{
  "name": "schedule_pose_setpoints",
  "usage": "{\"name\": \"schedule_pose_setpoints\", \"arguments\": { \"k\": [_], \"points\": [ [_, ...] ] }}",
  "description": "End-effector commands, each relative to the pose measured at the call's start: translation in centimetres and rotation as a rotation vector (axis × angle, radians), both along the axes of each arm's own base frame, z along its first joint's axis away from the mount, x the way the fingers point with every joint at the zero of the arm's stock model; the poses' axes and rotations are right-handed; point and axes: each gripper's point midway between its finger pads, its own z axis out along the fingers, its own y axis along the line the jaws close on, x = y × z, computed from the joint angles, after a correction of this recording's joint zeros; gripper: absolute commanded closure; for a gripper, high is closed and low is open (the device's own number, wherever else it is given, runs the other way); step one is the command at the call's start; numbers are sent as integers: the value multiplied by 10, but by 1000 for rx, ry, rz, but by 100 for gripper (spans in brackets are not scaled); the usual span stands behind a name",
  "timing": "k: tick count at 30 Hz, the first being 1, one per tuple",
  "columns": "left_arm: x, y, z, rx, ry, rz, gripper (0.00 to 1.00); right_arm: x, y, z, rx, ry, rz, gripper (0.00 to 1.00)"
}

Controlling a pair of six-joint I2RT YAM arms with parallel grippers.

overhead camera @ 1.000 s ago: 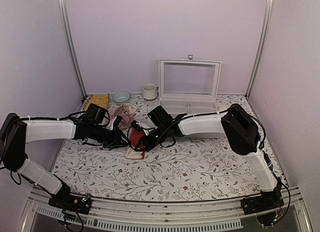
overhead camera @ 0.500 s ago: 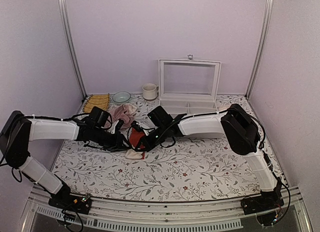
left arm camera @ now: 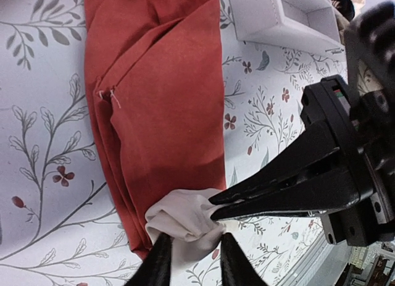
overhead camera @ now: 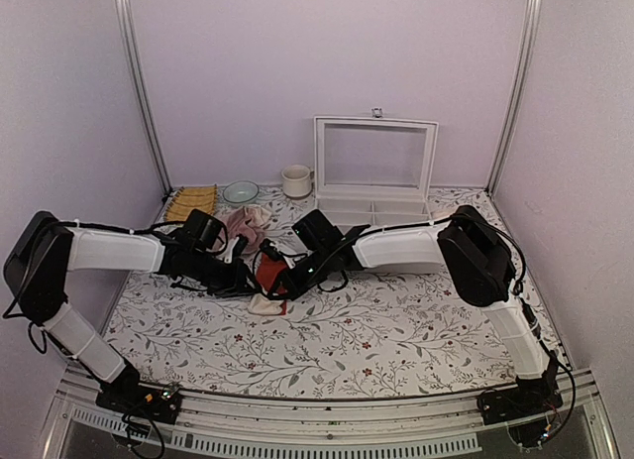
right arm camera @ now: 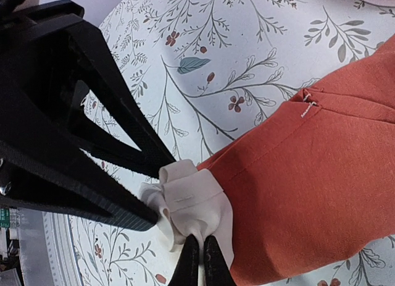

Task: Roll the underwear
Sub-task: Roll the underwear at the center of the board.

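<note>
The underwear [overhead camera: 269,274] lies on the floral worktop [overhead camera: 396,330], left of centre, between the ends of the two arms. Its red-orange body [left arm camera: 160,94] lies flat in a long folded strip. The cream waistband [right arm camera: 191,202] is gathered into a small bunch at the near end.

Left jaws: partly closed around the waistband bunch. One finger [left arm camera: 159,264] sits on each side of the cream fabric, and both touch it. In the right wrist view the two black tips flank the bunch from the left.

Right jaws: closed, with the fingers [right arm camera: 187,264] almost together. The tips pinch a fold of the same cream bunch. In the left wrist view they come in as a narrow black wedge from the right and meet the fabric just above the left fingers.

The left arm [overhead camera: 109,251] reaches in from the left edge of the worktop. The right arm [overhead camera: 396,246] reaches across from the right. The two wrists stand close together over the garment.

Surrounding items:
- A dusty-pink cloth [overhead camera: 246,223] lies crumpled just beyond the underwear, on its far side.
- A white compartment box [overhead camera: 374,196], lid raised upright, stands at the far centre against the wall.
- A cream cup [overhead camera: 294,180] stands to the left of the box.
- A pale bowl [overhead camera: 240,191] sits to the left of the cup.
- A yellow slatted mat [overhead camera: 193,199] lies in the far-left corner.
</note>
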Motion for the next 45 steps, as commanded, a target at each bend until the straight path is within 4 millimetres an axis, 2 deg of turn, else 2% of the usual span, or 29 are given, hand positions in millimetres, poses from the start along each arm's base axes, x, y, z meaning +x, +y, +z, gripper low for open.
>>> {"name": "schedule_pose_setpoints", "arguments": {
  "k": [1, 5, 10, 12, 16, 18, 22, 27, 28, 30, 40, 45],
  "points": [
    [5, -4, 1, 19, -18, -16, 79, 0, -5, -37, -54, 51, -2, 100],
    [3, -5, 0, 17, -11, -20, 92, -1, -5, -38, -56, 52, -1, 100],
    [-2, -6, -3, 3, 1, -24, 92, 0, -5, -38, -55, 52, -1, 100],
    [-2, -7, -3, 2, 3, -23, 100, -1, -4, -36, -52, 51, 0, 100],
    [-1, -6, -4, 7, 0, -17, 100, 1, -5, -33, -51, 40, -8, 79],
    [0, -6, -4, 8, -1, -15, 100, 3, -5, -27, -47, 32, -18, 75],
    [-1, -4, -7, 18, 3, -7, 100, 7, -3, -3, -10, 8, -29, 68],
    [-2, -3, -8, 21, 7, -3, 100, 11, -4, 7, -7, -14, -54, 65],
    [-1, -3, -8, 20, 6, -3, 100, 11, -4, 16, 6, -24, -56, 64],
    [-1, -3, -10, 23, 9, -2, 100, 13, -7, 33, 29, -45, -72, 61],
    [0, -3, -11, 25, 14, 6, 100, 9, -29, 82, 99, -112, -133, 54],
    [1, -4, -10, 21, 12, 8, 100, 4, -32, 106, 141, -128, -132, 50]
  ]
}}
